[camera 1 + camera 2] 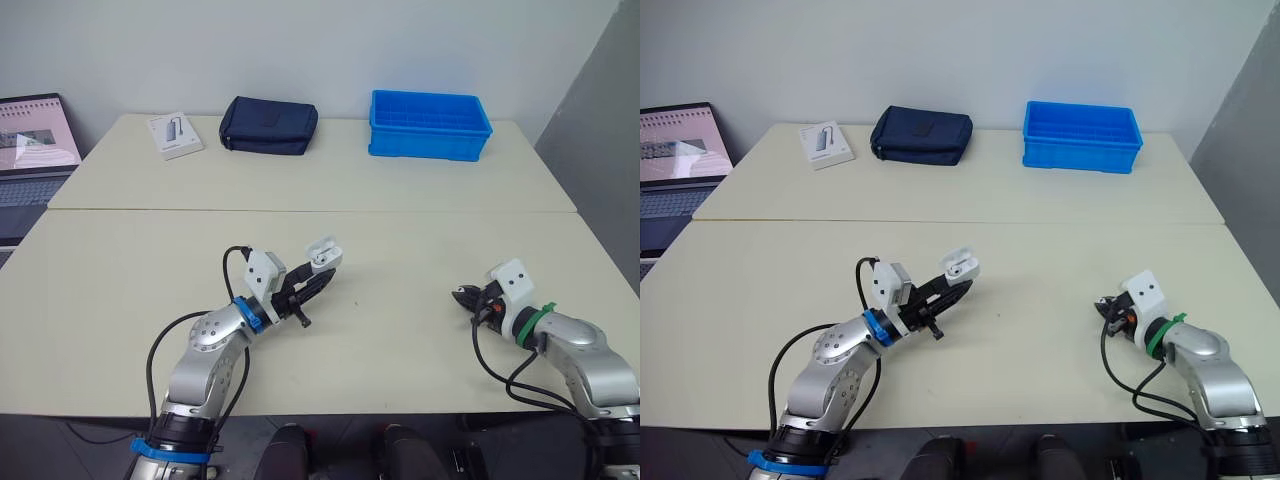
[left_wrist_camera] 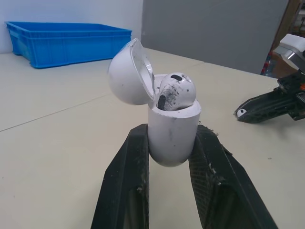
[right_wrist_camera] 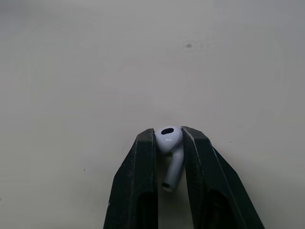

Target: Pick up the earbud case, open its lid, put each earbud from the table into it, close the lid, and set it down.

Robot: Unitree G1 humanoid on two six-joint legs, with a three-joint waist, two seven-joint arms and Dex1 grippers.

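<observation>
The right gripper (image 1: pixel 465 297) is pinched on the second earbud (image 3: pixel 169 143). Its two black fingers press the bud's rounded head from either side, and the stem points back down between them. The gripper sits low over the table (image 1: pixel 400 330) on the robot's right; whether the bud has cleared the surface cannot be told.

Well apart from it, to the robot's left, the left gripper (image 1: pixel 318 280) is clamped on the earbud case (image 2: pixel 172 131). It grips the lower body between its fingers and holds the case up off the table. The lid (image 2: pixel 125 74) stands hinged back and open. The first earbud (image 2: pixel 174 90) sits in one well, its head showing above the rim.

The step in hand appears to be loading the second bud, so the task looks past its midpoint, with the lid closing and the set-down left to do.

The next move likely calls for bringing the right gripper across the gap to the case mouth. The stem would need to be turned to point into the empty well beside the seated bud, then released once it drops in. The free well is narrow and the lid leans close over it, so the approach would have to come from the open side.

A blue bin (image 1: pixel 430 125) and a dark pouch (image 1: pixel 268 125) lie at the far edge, clear of the work.
</observation>
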